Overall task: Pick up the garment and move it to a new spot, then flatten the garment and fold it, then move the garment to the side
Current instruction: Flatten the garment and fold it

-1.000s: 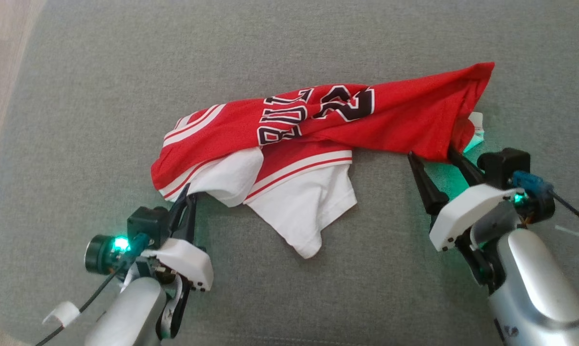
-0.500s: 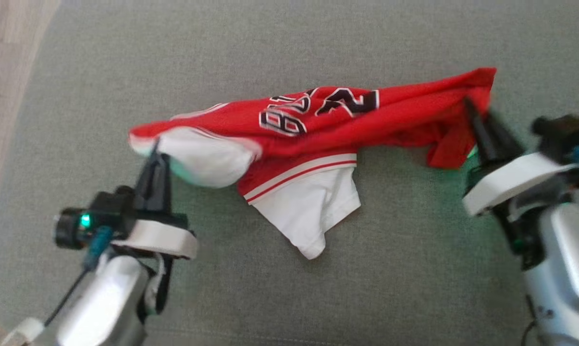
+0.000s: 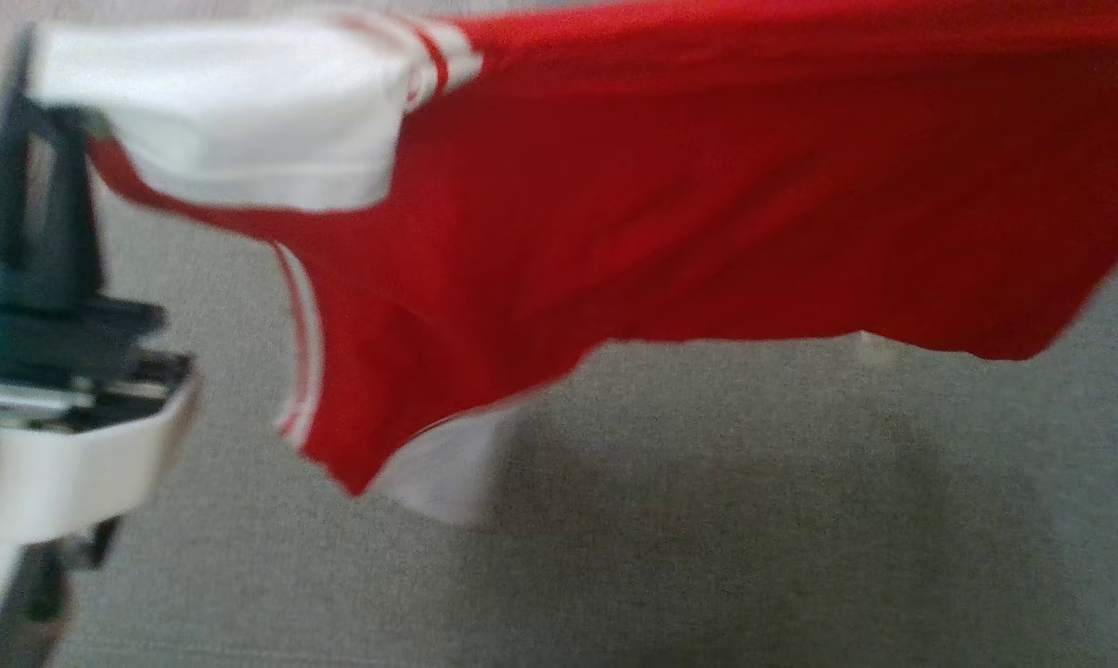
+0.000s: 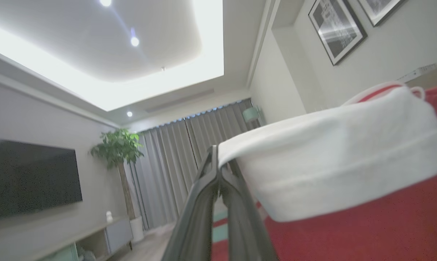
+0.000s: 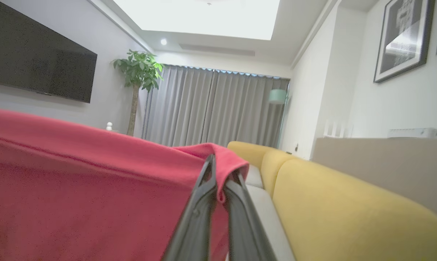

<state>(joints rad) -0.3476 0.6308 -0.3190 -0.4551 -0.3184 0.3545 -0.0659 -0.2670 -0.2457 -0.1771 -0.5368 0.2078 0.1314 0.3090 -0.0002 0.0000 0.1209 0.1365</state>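
Red jersey, soft and light, sags from nine to three o'clock; left gripper pinches its white sleeve; right gripper pinches a red corner

Right gripper clamps a red garment fold at its fingertips; yellow sofa lies to the right.

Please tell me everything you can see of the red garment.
The garment is a red jersey-like cloth with white sleeves and striped trim. It hangs stretched above the grey surface. The left gripper has its jaws shut on a white sleeve edge; the right gripper pinches a red corner.
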